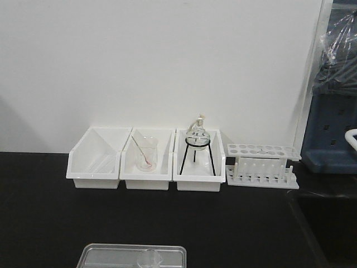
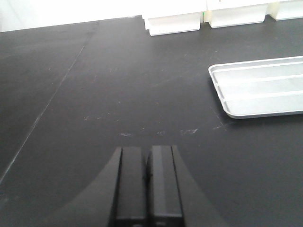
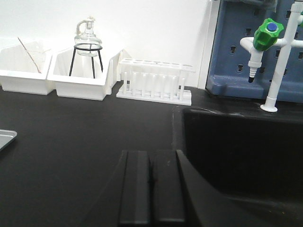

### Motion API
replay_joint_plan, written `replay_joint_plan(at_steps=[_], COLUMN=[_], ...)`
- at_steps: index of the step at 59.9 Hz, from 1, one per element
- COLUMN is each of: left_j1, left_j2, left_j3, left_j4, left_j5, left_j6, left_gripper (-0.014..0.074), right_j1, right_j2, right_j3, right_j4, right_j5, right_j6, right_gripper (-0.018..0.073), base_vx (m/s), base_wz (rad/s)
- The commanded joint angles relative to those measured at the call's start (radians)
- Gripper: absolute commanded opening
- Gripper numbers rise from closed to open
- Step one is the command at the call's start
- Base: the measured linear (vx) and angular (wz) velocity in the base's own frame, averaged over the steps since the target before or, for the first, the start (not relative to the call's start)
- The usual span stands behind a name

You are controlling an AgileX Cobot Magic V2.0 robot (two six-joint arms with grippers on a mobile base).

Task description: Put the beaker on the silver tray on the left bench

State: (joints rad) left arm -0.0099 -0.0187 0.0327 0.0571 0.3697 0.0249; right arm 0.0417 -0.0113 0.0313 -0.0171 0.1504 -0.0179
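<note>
**Beaker resting in silver tray, both grippers closed and empty**

Front view: the left bench [image 1: 44, 223], a matte black worktop, runs beneath a white wall. At the lower edge of the frame lies the silver tray [image 1: 131, 254], only partly in view, with the beaker [image 1: 151, 259] standing inside it near the middle; the glass is clear and cut off by the frame edge, so little detail can be told. Well behind the tray, against the wall, stand 3 white plastic bins [image 1: 145, 180] side by side. The leftmost bin [image 1: 95, 167] shows only pale contents that cannot be made out. The middle bin holds a larger beaker [image 1: 146, 154] with a pink-tipped rod leaning in it. The right bin holds a round glass flask [image 1: 198, 134] seated on a black tripod stand [image 1: 196, 152]. Just to the right of the bins sits a white test-tube rack [image 1: 262, 166].

Left wrist view: the left gripper [image 2: 147, 182] hangs over bare worktop, its 2 fingers pressed together with nothing between them. The tray lies ahead and to the right, apart from the gripper; the part of the tray seen here is bare.

Right wrist view: the right gripper [image 3: 151, 182] likewise has its fingers together and holds nothing. A black sink basin [image 3: 241, 151] lies just to its right, with a white tap bearing a green knob [image 3: 266, 34] behind it, before a blue pegboard [image 3: 236, 52].
</note>
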Motion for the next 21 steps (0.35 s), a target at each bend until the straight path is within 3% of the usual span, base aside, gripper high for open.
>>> replay_joint_plan(at_steps=[1, 21], left_j1=[-0.005, -0.005], left_j2=[-0.007, -0.007], left_j3=[0.02, 0.02], left_j4=[-0.003, -0.003], left_j5=[-0.075, -0.075], left_j6=[-0.001, -0.001], left_gripper=[0.0001, 0.0001], right_j1=[-0.005, -0.005], right_j2=[-0.013, -0.013], right_j3=[0.006, 0.006], right_j4=[-0.01, -0.01], right_j5=[-0.091, -0.091], right_j6=[-0.007, -0.007], right_gripper=[-0.0014, -0.0011], base_vx=[0.0, 0.0], base_wz=[0.0, 0.0])
